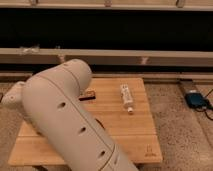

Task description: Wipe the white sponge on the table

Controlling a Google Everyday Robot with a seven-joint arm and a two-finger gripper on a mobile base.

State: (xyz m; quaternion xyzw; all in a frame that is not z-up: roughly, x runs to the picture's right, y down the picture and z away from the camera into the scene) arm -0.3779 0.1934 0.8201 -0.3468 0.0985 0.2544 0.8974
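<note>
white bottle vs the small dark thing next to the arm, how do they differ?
Colour: the white bottle is pale; the dark object is near black. Size: the bottle is clearly longer than the dark object. Pose: the bottle runs far to near, fully in view; the dark object lies crosswise, partly hidden by the arm. Both lie on the table. The claw is not in view.

The table (pixel 137 127) fills the middle of the view. The robot arm (pixel 65 120) lies over it from 6 o'clock round to 10 o'clock, hiding that part; the gripper is out of sight behind the arm. A tube-like bottle (pixel 126 98) lies on the table toward 1 o'clock. A small flat object (pixel 89 95) sits at 12 o'clock, just beside the arm. The logo (pixel 148 150) marks the 5 o'clock corner. A cabled device (pixel 195 99) lies on the floor at 3 o'clock, well apart from the table.
</note>
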